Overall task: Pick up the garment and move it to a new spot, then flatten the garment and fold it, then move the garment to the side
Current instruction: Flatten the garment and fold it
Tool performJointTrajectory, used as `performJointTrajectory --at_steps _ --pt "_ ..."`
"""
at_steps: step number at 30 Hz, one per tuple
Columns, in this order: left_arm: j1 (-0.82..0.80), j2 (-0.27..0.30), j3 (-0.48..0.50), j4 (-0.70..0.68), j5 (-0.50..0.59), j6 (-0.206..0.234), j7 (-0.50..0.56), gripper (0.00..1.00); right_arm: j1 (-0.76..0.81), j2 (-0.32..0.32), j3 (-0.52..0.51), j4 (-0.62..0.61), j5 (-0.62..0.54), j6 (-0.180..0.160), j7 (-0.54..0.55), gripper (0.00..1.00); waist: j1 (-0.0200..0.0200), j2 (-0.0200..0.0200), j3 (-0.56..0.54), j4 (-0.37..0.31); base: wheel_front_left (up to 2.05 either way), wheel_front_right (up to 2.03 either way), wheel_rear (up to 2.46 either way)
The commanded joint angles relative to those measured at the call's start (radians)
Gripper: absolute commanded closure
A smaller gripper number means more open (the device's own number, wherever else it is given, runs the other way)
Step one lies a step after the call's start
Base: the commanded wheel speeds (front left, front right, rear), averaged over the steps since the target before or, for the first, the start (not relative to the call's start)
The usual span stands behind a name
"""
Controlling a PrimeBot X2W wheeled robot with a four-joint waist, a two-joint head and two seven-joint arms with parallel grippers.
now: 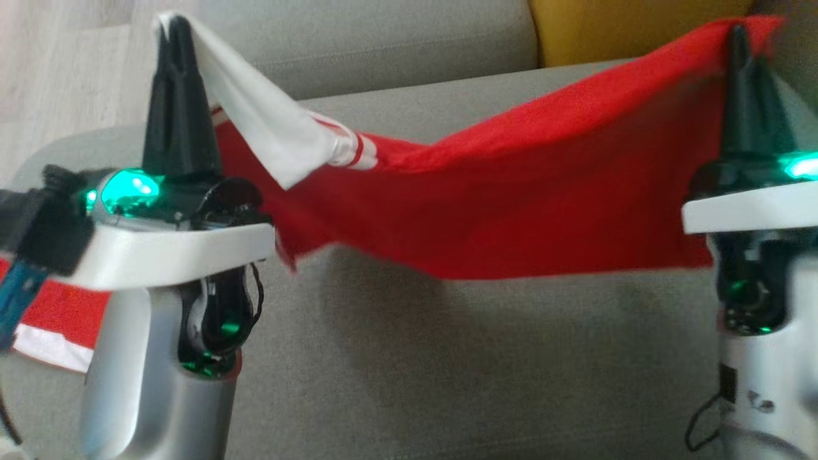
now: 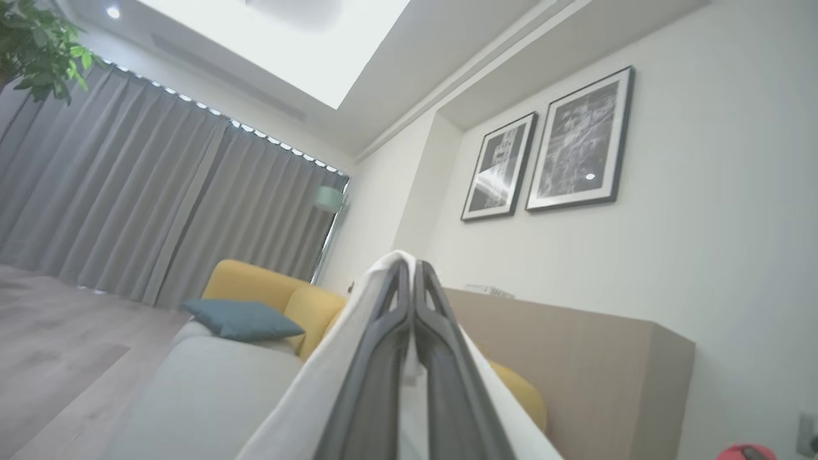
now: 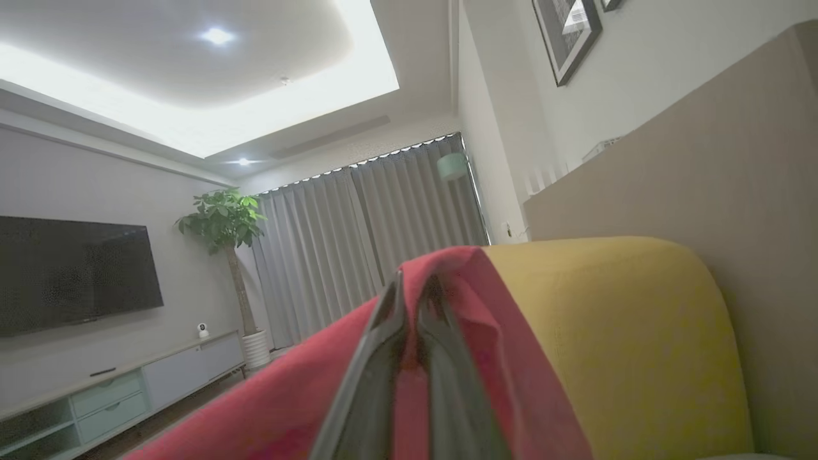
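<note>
Red garment point(image 1: 511, 211): stretched above grey sofa point(image 1: 447, 370), sagging mid-span.
Left claw point(image 1: 174, 29): pinched on its white edge.
Right claw point(image 1: 740, 35): pinched on red corner.
Technique: level both claws, even tension, lower flat onto sofa.

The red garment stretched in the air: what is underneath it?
Under the garment lies the grey sofa seat. The part of the seat behind the hanging cloth is covered, so anything there is hidden.
</note>
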State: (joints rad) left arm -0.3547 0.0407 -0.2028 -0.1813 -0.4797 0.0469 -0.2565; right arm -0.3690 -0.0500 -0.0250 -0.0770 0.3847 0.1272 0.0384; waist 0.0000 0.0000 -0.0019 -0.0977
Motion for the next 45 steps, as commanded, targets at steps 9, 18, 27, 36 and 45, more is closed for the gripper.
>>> performJointTrajectory --at_steps 9,18,27,36,45 --pt "-0.078 0.012 0.013 -0.197 -0.020 0.061 0.083 1.00 0.039 -0.001 -0.051 -0.197 0.095 0.003 0.171 1.00 0.0000 0.0000 -0.028 0.000 0.00 0.00 0.00" --pt "-0.325 0.054 0.075 0.027 -0.067 0.068 0.200 1.00 -0.171 0.000 -0.075 -0.035 0.098 0.003 0.228 1.00 0.0000 0.0000 0.113 0.000 0.00 0.00 0.00" --pt "-0.814 0.118 0.128 0.429 -0.053 0.013 0.155 1.00 -0.710 0.000 -0.090 0.377 0.023 0.003 0.116 1.00 0.0000 0.0000 0.328 0.018 0.00 0.00 0.00" --pt "-1.119 0.093 0.151 0.696 -0.061 -0.069 0.011 1.00 -1.072 -0.059 -0.074 0.751 0.069 0.003 -0.228 1.00 0.0000 0.0000 0.426 0.087 0.00 0.00 0.00" --pt "-0.916 0.067 0.094 0.801 -0.014 -0.137 -0.004 1.00 -0.926 -0.100 0.005 0.962 0.249 0.003 -0.233 1.00 0.0000 0.0000 0.441 0.128 0.00 0.00 0.00"
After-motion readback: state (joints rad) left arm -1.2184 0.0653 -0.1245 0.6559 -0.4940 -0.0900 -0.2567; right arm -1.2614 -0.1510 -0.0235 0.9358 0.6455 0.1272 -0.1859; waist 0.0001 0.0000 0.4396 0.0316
